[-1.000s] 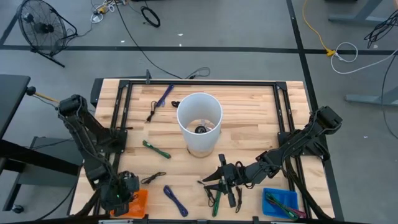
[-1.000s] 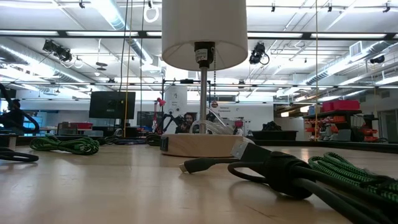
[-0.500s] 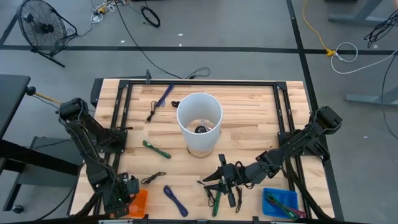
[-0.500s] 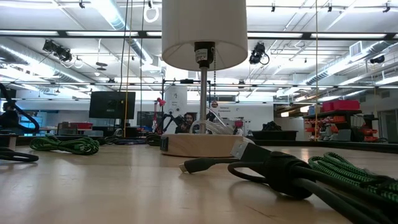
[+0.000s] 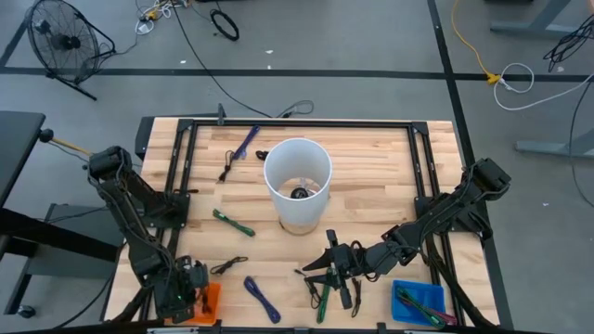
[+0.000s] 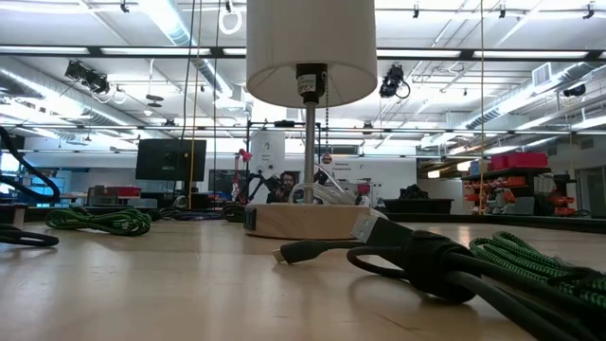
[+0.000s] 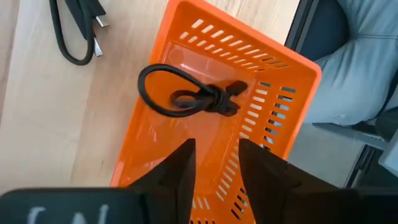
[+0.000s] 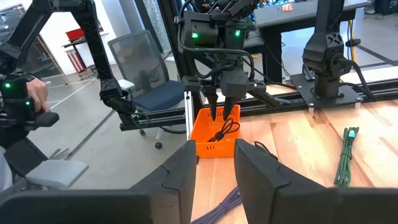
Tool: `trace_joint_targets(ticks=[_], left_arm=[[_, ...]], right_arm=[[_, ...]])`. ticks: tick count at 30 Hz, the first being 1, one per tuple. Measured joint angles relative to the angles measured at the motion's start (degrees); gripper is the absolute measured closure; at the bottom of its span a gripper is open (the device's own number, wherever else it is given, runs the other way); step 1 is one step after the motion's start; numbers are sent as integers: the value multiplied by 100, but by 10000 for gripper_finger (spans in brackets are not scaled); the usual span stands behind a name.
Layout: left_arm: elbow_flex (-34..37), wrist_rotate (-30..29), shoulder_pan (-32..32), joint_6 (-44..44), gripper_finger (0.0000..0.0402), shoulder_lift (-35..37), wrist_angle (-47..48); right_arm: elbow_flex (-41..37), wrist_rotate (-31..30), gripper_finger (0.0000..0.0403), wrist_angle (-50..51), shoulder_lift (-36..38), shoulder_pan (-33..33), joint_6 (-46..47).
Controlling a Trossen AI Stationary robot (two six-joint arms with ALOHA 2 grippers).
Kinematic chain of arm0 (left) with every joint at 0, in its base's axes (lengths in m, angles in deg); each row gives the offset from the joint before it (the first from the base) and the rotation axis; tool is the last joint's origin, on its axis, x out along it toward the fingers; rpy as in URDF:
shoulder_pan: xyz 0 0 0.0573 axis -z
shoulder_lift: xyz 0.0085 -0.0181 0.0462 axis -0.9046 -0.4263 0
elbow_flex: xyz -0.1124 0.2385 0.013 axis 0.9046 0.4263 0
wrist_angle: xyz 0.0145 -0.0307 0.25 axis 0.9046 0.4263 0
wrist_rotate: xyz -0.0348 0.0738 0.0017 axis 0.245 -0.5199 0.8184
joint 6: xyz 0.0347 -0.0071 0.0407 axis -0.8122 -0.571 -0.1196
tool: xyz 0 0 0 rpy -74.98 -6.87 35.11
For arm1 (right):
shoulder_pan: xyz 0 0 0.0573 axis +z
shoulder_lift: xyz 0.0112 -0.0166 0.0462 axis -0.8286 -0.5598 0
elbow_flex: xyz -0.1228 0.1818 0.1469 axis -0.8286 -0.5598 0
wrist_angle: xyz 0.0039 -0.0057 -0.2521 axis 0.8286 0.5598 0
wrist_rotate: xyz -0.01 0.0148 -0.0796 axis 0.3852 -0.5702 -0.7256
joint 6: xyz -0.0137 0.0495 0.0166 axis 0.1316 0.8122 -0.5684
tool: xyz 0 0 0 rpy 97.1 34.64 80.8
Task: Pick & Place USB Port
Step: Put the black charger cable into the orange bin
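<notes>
Below, the left hand [image 7: 211, 165] is hovering with fingers parted over the orange bin [image 7: 273, 87], where the black cable [image 7: 186, 96] is lying released; the tabletop's near-left corner leaves little room. Rightward, the right hand [image 5: 332, 271] is waiting, fingers narrowly parted and empty, above green cables [image 5: 323, 295].

Overhead, table-level, two wrist views

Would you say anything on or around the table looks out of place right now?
Nothing stands out: a black cable lies coiled inside the orange basket below the left pincer, and the other cables lie in the blue bin or loose on the table.
</notes>
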Motion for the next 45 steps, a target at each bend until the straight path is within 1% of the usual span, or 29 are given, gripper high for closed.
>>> trace_joint_targets(ticks=[4, 7, 12, 16, 20, 23, 27, 30, 36, 40, 42, 45], left_arm=[[0, -2, 0, -20, 261, 0, -1], [0, -24, -60, -219, 261, 0, -7], [0, 30, -243, -582, 274, 67, -13], [0, 76, -431, -778, 286, 284, 16], [0, -200, -757, -798, 294, 501, 312], [0, -380, -1079, -819, 300, 505, 694], [0, -299, -1606, -934, 303, 501, 1067], [0, -397, -1941, -1096, 303, 500, 1062], [22, -327, -2406, -1121, 303, 327, 1060], [31, -149, -2514, -1287, 303, 71, 1001], [31, -139, -2558, -1501, 303, -112, 988], [31, -69, -2641, -1588, 303, -376, 896]], right_arm=[[0, 0, 295, 5, 0, 0, 0], [0, 0, 295, 7, 0, 0, 0], [0, 2, 295, 13, 0, 0, 0], [0, 0, 295, 17, 0, -1, 0], [0, 0, 295, 35, 0, -1, 0], [0, 0, 295, 38, 0, -2, 0], [0, 1, 295, 42, 0, -1, 0], [0, 0, 295, 55, 0, -1, -1], [0, 2, 295, 63, 0, -2, 0], [0, 2, 295, 83, 0, -2, -1], [0, 2, 295, 94, 0, -1, -1], [0, 2, 295, 94, 0, -2, -2]])
